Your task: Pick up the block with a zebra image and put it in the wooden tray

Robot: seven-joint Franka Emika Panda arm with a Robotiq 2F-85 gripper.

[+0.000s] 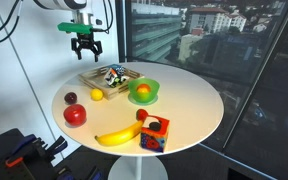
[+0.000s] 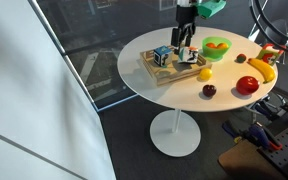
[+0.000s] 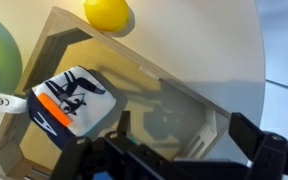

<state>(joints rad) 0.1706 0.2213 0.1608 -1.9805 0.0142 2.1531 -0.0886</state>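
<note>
Beside windows (image 1: 219, 40), white table (image 1: 194, 105), wooden tray (image 1: 92, 80)

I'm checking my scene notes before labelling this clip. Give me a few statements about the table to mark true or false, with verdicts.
1. The end effector hangs above the wooden tray. True.
2. The lemon lies inside the green bowl. False: it lies on the table, outside the bowl and near the tray.
3. The end effector is open and holds nothing. True.
4. The banana sits in the wooden tray. False: it lies on the table beside the red and blue cube.
5. The red apple rests on the table, outside the tray. True.
</note>
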